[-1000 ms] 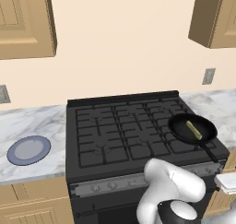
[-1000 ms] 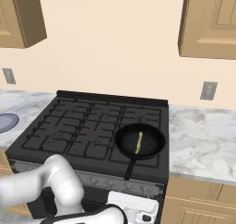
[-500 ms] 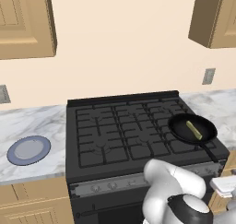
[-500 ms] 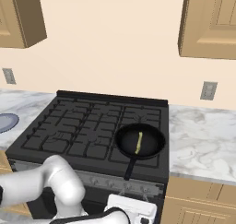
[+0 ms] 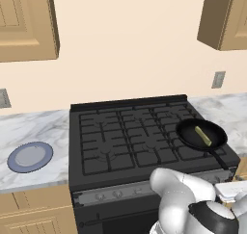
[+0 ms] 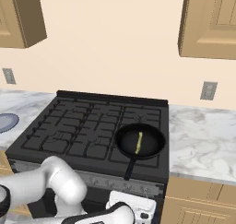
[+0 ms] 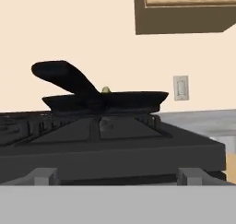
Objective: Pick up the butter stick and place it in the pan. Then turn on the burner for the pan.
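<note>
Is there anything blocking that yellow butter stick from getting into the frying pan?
No. The butter stick already lies inside the pan, which sits on the stove's front right burner; nothing visible stands in the way.

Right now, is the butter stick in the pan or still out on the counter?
In. The butter stick lies flat on the floor of the pan, which sits on the front right of the stove.

The black pan point(image 7: 110, 101) sits on the stove point(image 7: 106, 142), handle pointing up-left. A bit of butter stick point(image 7: 105, 90) peeks above its rim.
</note>
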